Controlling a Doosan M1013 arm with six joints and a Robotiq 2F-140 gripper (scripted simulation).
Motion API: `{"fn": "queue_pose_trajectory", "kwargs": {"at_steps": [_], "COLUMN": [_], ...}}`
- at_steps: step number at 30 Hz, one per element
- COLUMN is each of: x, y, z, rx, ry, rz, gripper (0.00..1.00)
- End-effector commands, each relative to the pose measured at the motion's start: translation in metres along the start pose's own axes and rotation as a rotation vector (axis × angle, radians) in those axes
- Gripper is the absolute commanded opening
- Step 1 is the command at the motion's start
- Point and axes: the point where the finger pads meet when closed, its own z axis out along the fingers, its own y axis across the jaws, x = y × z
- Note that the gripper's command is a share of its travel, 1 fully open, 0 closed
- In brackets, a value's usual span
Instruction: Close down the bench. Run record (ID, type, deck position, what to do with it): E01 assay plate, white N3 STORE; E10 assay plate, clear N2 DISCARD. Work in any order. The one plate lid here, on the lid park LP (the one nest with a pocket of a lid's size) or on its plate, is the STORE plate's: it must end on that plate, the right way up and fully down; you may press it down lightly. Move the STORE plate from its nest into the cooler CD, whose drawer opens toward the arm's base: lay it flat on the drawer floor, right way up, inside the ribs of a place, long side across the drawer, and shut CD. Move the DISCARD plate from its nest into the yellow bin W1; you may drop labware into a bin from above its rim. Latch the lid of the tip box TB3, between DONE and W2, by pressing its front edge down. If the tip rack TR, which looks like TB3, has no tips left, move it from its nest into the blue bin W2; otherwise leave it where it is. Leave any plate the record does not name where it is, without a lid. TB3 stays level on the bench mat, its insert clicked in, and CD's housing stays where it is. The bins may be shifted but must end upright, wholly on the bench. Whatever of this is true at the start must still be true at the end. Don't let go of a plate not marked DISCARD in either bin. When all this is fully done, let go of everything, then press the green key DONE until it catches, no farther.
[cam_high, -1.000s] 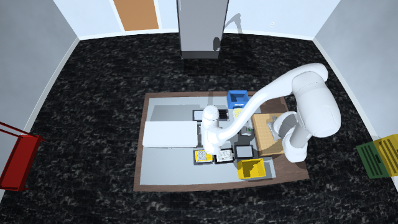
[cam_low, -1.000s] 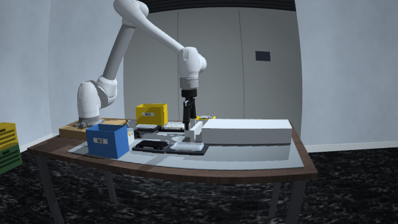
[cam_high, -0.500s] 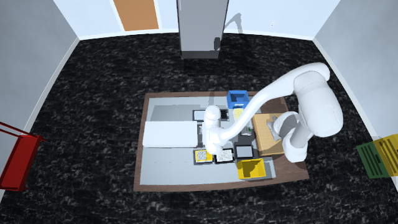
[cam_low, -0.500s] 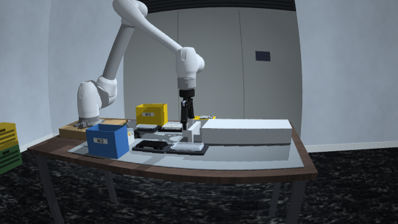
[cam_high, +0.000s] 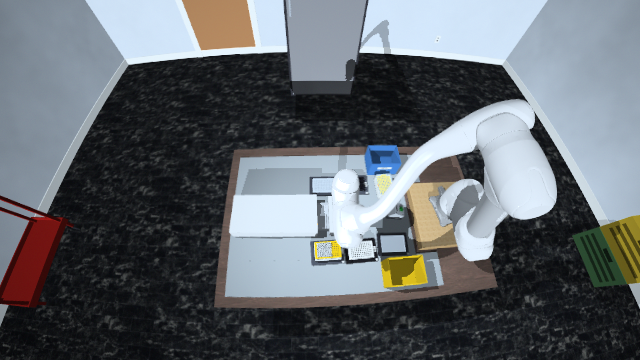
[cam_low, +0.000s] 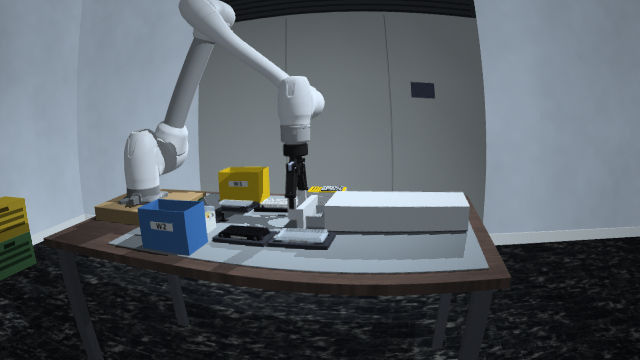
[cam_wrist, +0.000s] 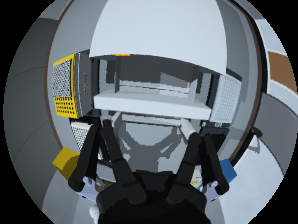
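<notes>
White, glossy and six-jointed, the robot arm (cam_low: 235, 47) rises from its base at the bench's (cam_low: 280, 280) end, bends high at the elbow and runs out over the deck, with the wrist link (cam_low: 296, 107) pointing straight down. The black two-finger pincer (cam_low: 296, 192) hangs vertically at the front of the long white rectangular cooler housing (cam_low: 397, 210), its fingers held apart and clamped on the white drawer front (cam_low: 305, 209), which stands out from the housing toward the arm's base. In the top view the wrist sits between the cooler and the row of nests; the yellow open bin (cam_high: 404, 271) and the blue open bin (cam_high: 382, 159) stand upright at opposite edges of the grey mat (cam_high: 260, 280).
</notes>
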Motion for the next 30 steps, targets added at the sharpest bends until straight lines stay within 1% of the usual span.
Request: {"fn": "queue_pose_trajectory", "kwargs": {"at_steps": [1, 30], "x": [-0.004, -0.037], "y": [0.0, 0.0], "z": [0.0, 0.0], "rx": [0.0, 0.0], "ry": [0.0, 0.0], "rz": [0.0, 0.0], "gripper": [0.0, 0.0]}}
